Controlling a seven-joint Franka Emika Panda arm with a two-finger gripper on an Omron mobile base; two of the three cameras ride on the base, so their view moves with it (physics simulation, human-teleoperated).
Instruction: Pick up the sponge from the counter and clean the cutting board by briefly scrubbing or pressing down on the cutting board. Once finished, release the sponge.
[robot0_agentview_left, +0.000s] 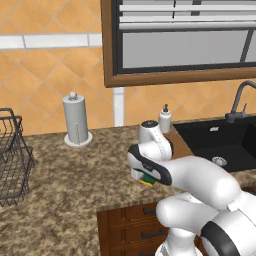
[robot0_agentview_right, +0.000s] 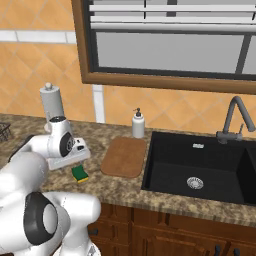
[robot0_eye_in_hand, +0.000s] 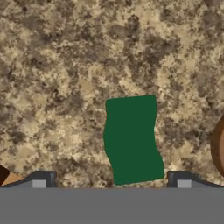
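Note:
The sponge (robot0_eye_in_hand: 132, 139) lies green side up on the speckled counter (robot0_eye_in_hand: 65, 87), straight below my gripper (robot0_eye_in_hand: 111, 180). The jaws are open, with one fingertip on each side of the sponge's near end, and they hold nothing. In the base views the sponge (robot0_agentview_right: 79, 173) (robot0_agentview_left: 147, 180) peeks out from under my hand, close to the counter's front edge. The reddish-brown cutting board (robot0_agentview_right: 124, 156) lies flat just right of the sponge, next to the sink. A strip of the cutting board (robot0_agentview_left: 181, 145) shows behind my arm, and its rounded edge (robot0_eye_in_hand: 218, 146) shows in the hand view.
A black sink (robot0_agentview_right: 200, 165) with a grey faucet (robot0_agentview_right: 232, 120) sits right of the board. A soap dispenser (robot0_agentview_right: 138, 124) stands behind the board. At the back left stands a paper towel holder (robot0_agentview_left: 76, 120), and a wire basket (robot0_agentview_left: 12, 160) sits far left.

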